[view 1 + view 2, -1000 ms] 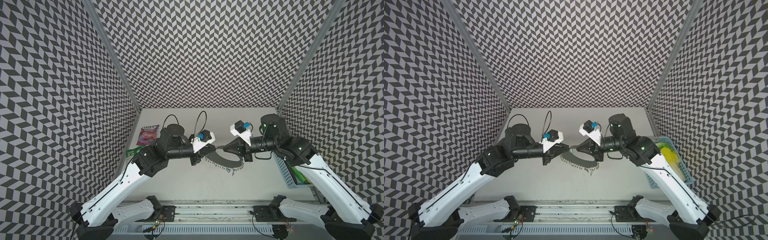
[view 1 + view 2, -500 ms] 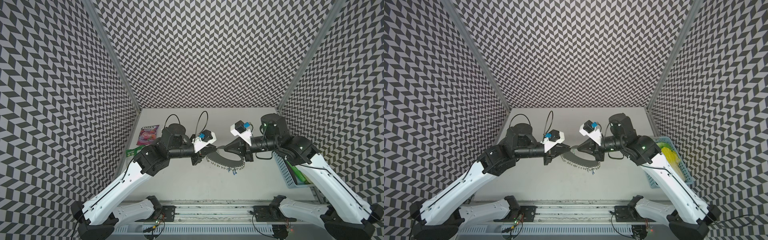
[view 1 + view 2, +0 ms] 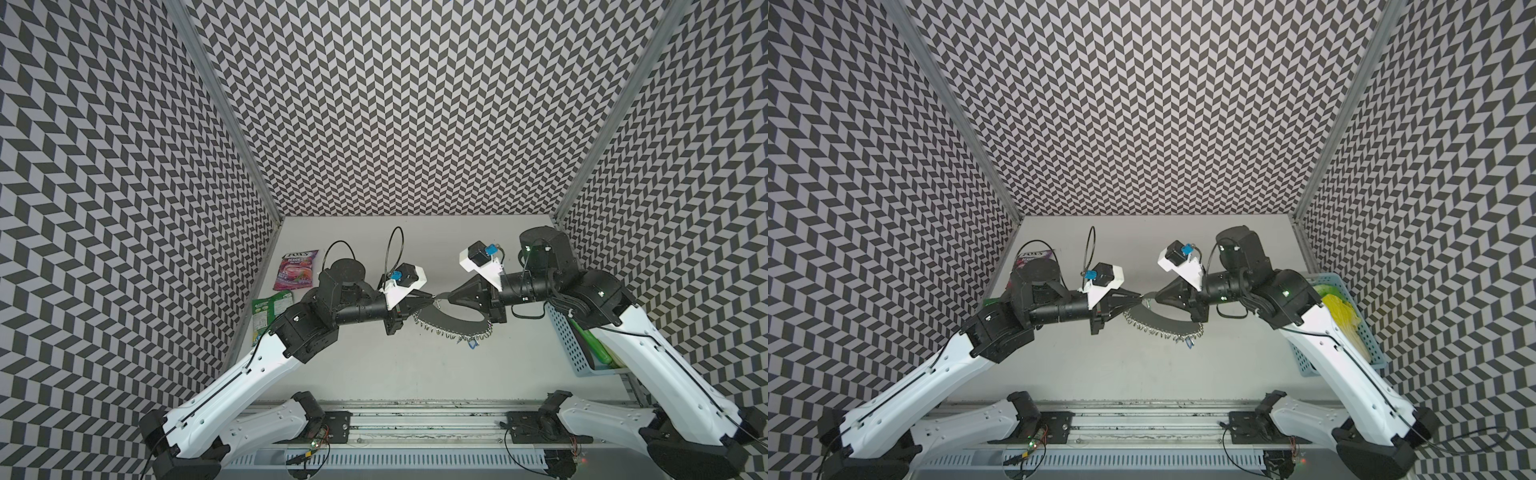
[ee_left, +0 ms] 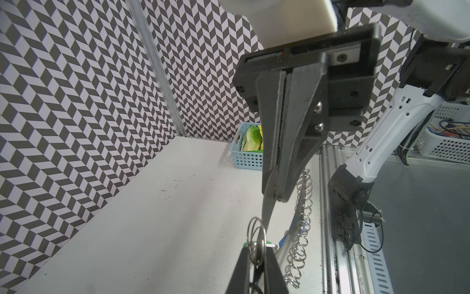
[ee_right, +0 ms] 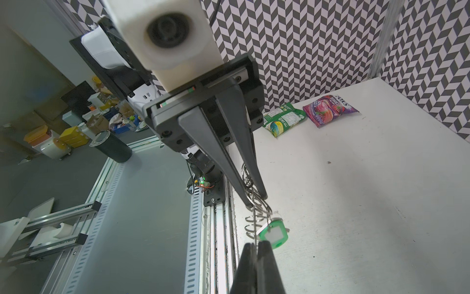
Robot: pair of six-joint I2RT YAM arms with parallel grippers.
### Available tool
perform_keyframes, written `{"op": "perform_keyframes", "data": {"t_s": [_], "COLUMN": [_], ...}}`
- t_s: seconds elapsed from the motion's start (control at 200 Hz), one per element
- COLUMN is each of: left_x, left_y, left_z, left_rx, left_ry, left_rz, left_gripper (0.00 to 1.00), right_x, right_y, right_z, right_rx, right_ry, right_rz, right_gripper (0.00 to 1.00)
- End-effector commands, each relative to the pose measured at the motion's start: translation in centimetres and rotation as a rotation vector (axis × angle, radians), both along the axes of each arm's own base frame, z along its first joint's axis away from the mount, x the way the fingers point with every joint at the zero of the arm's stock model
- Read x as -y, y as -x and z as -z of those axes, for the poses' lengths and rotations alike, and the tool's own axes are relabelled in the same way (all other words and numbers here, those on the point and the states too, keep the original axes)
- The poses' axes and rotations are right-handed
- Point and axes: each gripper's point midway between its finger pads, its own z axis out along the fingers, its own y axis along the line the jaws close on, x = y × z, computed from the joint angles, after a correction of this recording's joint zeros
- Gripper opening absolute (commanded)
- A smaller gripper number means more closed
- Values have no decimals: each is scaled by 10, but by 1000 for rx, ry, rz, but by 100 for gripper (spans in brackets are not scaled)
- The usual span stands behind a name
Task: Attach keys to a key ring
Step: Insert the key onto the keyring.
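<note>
The right gripper (image 3: 451, 296) pinches one end of the gray key ring (image 3: 453, 322), mid-frame in both top views. The left gripper (image 3: 430, 296) squeezes one of its wire loops (image 4: 255, 236), and the green-tagged keys (image 5: 273, 234) hang just beside.

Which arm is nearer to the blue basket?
Right. The right arm has its elbow right beside the basket, partly covering it in both top views; the left arm reaches in from the opposite side, well away.

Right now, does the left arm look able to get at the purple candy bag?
Probably not yet. The purple candy bag lies uncovered beside the left arm, but the left end effector is shut on the keys at the key ring.
</note>
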Motion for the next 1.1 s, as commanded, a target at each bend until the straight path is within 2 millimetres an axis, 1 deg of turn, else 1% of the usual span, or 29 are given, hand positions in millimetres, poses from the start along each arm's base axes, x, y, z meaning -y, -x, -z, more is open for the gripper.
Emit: {"op": "perform_keyframes", "data": {"t_s": [0.0,0.18,0.376,0.521,0.596,0.881,0.981,1.092], "left_x": [-3,-5,-8,-7,-8,-9,-12,-14], "left_y": [-10,-8,-6,-5,-5,-9,-13,-16], "left_z": [-39,-41,-43,-36,-33,-36,-45,-57], "left_rx": [83,88,91,89,97,146,184,225], "left_ry": [125,133,153,129,111,85,111,146], "left_rz": [-63,-66,-69,-60,-61,-74,-101,-127], "left_gripper": [0,0,0,0,0,0,0,0], "right_x": [-6,-7,-9,-7,-8,-10,-12,-14], "right_y": [-11,-11,-9,-11,-11,-15,-17,-18], "right_z": [-28,-34,-34,-45,-47,-37,-30,-27], "right_rx": [40,34,12,40,41,14,-3,-15], "right_ry": [-78,-91,-102,-115,-115,-73,-70,-78], "right_rz": [35,38,24,38,31,35,39,33], "right_gripper": [0,0,0,0,0,0,0,0]}}
